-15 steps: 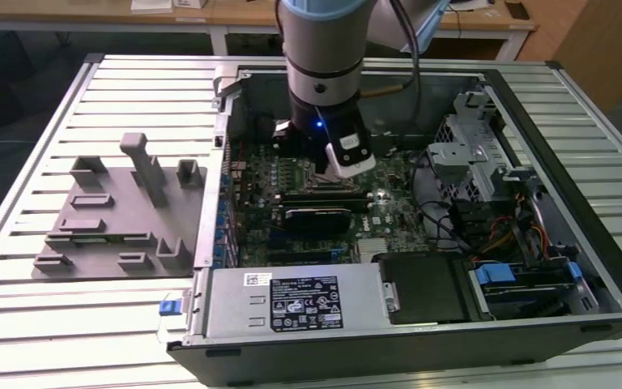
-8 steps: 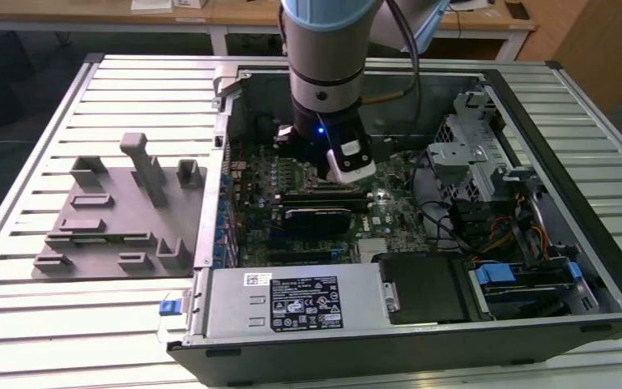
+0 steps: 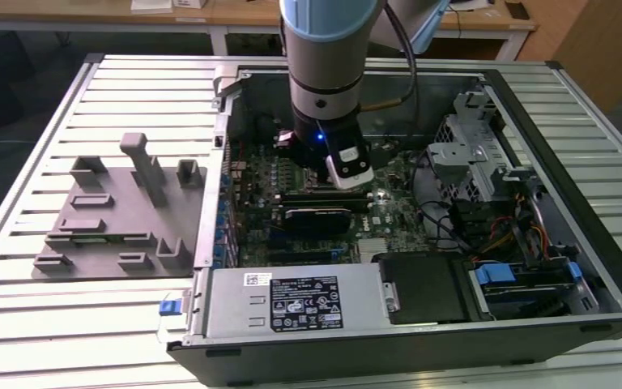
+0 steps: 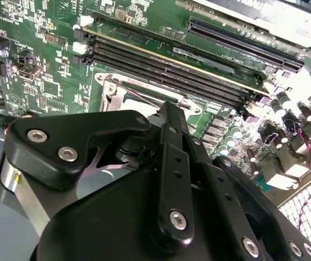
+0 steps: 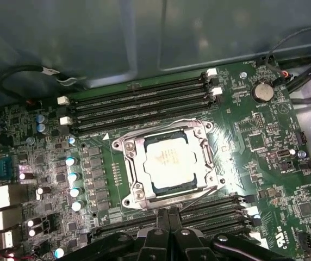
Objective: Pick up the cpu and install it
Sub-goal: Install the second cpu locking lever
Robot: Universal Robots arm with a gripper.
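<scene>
1. Ribbed metal tabletop (image 3: 95, 292) carries everything in the exterior view, with wooden desks behind it. An open computer case (image 3: 602, 243) lies on it, its motherboard (image 3: 398, 215) facing up. On the tabletop just beside the case, toward the exterior view's left, sits a grey plastic fixture (image 3: 117, 219) with upright blocks. The robot arm (image 3: 327, 73) reaches straight down into the case, and its wrist ends close above the motherboard's middle.

2. In the second wrist view the gripper's (image 4: 166, 111) dark linkage covers the foreground. Its tip hangs just over the socket frame (image 4: 144, 89) on the motherboard, beside the long memory slots (image 4: 166, 68). The fingers are together.

3. In the first wrist view the cpu (image 5: 170, 164) lies flat inside the socket frame (image 5: 131, 174), its pale metal top facing up and level. Memory slots (image 5: 139, 106) run along the frame on two opposite sides. The gripper (image 5: 167, 213) sits at the frame's edge, near the cpu but not touching it, holding nothing that can be seen. A coin cell (image 5: 262, 91) sits well apart from the socket frame.
</scene>
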